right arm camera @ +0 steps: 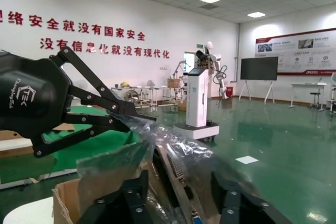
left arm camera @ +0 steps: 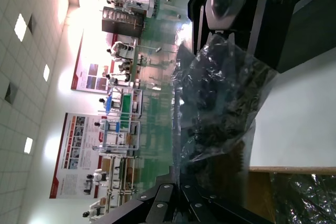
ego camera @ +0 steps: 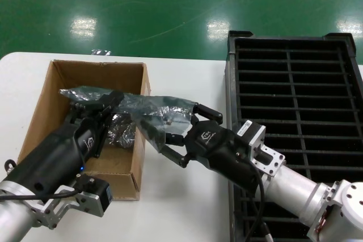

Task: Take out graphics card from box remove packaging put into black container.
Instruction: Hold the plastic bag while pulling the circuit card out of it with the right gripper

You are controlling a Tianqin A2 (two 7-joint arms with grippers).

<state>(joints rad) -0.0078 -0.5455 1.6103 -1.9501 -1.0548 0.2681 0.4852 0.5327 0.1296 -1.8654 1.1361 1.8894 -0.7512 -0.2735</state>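
Observation:
The packaging, a crinkly translucent bag, hangs stretched over the right wall of the brown box. My left gripper is shut on the bag's left end above the box; the left wrist view shows the jaws pinched on the film. The right gripper is open around the bag's other end. In the right wrist view the graphics card, its silver bracket showing, sits inside the bag between the spread fingers without touching them. The black container stands to the right.
Another crumpled grey bag lies inside the box. The box rests on a white table, with the slotted container close beside it. My right arm reaches across the container's near left corner. Green floor lies beyond the table.

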